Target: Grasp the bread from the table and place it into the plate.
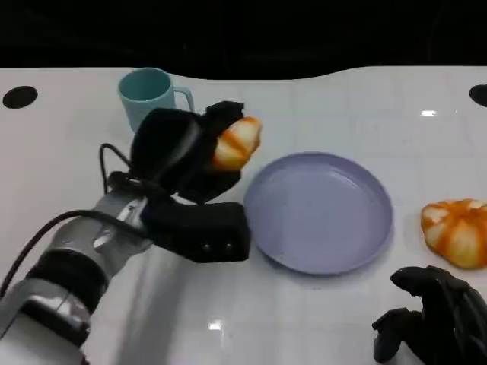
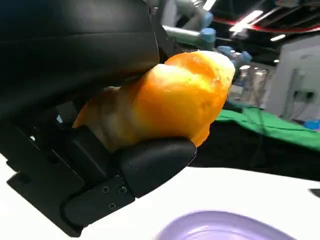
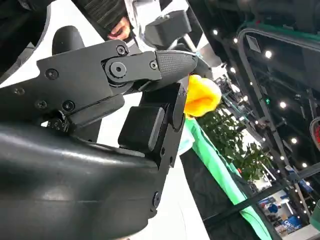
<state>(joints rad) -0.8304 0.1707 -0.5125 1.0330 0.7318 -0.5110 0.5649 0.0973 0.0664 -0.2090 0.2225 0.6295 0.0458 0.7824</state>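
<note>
Teal mug (image 1: 152,95) is standing at the far left of the white table (image 1: 342,99). Just right of it, my left hand (image 1: 186,156) is clamping a golden bread roll (image 1: 236,142) above the table, left of the lavender plate (image 1: 318,211). Further right, a second roll (image 1: 456,230) is lying on the table. My right hand (image 1: 434,315) is hovering near it, fingers curled in on nothing.

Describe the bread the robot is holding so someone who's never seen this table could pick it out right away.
Start at the lavender plate in the middle of the white table; just beside it, the left hand is raised in front of a teal mug. The held bread is the orange-and-white roll gripped in those black fingers, unlike the other roll lying on the table past the plate's far side.
</note>
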